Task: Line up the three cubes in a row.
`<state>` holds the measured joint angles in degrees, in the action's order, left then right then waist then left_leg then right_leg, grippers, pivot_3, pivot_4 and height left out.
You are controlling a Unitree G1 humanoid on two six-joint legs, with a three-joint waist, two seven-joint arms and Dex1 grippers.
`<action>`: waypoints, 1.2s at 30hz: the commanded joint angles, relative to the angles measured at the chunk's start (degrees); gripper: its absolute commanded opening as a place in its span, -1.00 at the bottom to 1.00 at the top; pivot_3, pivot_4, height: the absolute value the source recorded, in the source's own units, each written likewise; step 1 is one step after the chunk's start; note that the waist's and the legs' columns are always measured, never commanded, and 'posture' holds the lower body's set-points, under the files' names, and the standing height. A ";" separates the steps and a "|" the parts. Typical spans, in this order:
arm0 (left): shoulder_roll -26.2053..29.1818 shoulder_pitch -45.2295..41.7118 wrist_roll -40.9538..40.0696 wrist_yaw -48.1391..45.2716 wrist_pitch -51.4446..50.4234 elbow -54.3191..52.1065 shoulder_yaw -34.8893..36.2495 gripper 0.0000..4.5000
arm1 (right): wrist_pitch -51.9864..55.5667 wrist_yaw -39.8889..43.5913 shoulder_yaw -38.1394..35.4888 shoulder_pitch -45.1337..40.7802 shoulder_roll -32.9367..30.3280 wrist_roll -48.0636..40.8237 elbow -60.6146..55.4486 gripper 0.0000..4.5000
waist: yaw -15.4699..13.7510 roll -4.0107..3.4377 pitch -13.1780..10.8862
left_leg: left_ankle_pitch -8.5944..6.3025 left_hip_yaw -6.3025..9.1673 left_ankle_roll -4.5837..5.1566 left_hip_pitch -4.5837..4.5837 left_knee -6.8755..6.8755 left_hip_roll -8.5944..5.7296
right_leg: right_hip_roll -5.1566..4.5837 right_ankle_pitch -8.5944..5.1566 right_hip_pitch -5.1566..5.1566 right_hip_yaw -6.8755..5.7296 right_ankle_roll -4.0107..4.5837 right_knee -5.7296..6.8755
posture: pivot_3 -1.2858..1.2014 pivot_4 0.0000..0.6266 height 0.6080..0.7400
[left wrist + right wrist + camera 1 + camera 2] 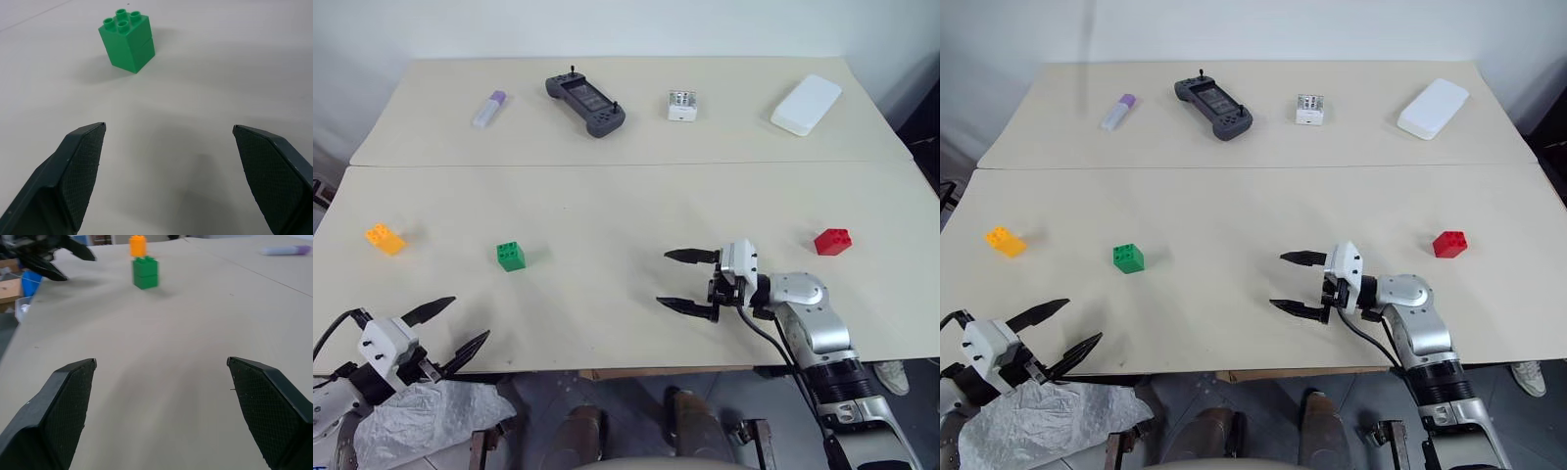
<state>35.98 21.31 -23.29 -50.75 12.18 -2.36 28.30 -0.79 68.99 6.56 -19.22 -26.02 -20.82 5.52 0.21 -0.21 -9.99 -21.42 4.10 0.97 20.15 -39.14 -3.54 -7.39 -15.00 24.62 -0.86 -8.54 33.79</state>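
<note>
while both grippers gape wide and empty, the studded red cube (pixel 832 241), green cube (pixel 510 256) and orange-yellow cube (pixel 385 238) sit well apart across the table (pixel 607 196). left gripper (pixel 450 328) hovers at the near edge by the green cube, and right gripper (pixel 690 281) hangs between green and red.

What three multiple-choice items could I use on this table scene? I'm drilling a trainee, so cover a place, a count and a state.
1. Which brick lies nearest the right end effector?
A. green brick
B. orange-yellow brick
C. red brick

2. How many studded bricks lie on the table?
A. two
B. three
C. four

3. How do the left end effector's fingers stand?
A. apart, with nothing between them
B. shut on the green brick
C. shut on nothing

Answers:
1 C: the red brick lies just beyond that arm, the green brick and orange-yellow brick are farther off.
2 B: one red, one green, one orange-yellow.
3 A: the wrist view shows bare table between its fingers.
</note>
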 commanded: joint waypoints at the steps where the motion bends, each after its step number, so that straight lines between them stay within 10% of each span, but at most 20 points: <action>1: -0.46 1.02 -2.13 1.05 -0.30 -3.02 2.54 0.95 | 1.37 -0.83 -0.10 0.76 0.20 -1.20 -4.20 1.00 | 0.01 0.00 0.00 | 0.00 0.00 0.00 0.00 0.00 0.00 | -0.01 0.00 0.00 0.00 0.00 0.00 | 0.03 -0.52 1.00; 7: 1.75 6.73 -15.65 -1.07 -13.98 -19.83 2.68 0.95 | 8.87 -5.36 -8.31 3.89 -2.61 -9.09 -12.58 1.00 | -0.21 0.00 0.00 | -0.03 0.03 0.05 0.05 0.00 -0.03 | -0.08 0.00 0.00 0.01 0.00 -0.04 | 0.03 -0.52 1.00; 21: -0.05 -11.21 -7.43 -4.80 -16.57 -17.88 -20.32 0.95 | 6.32 -26.24 -41.56 27.02 -5.88 -8.57 -15.01 1.00 | -1.33 -0.12 0.06 | -0.03 -0.06 0.06 0.00 0.00 -0.14 | -0.04 -0.01 -0.02 0.06 0.01 0.02 | 0.03 -0.52 1.00; 36: -1.44 -16.08 -9.20 -7.03 -20.36 -18.36 -24.09 0.95 | 16.58 -38.89 -40.83 16.82 -11.38 -4.18 -4.06 1.00 | -0.10 -0.30 0.15 | 0.05 -0.68 0.02 -0.63 0.00 0.03 | 0.08 0.01 -0.19 0.68 -0.02 0.14 | 0.03 -0.52 1.00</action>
<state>34.81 5.20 -31.27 -57.36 -8.67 -19.43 3.47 14.26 31.12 -33.85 -1.07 -35.83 -24.23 0.83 0.11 -0.50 -9.83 -21.37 3.41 0.98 19.52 -39.14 -3.52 -7.30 -14.99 24.43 -0.17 -8.56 33.93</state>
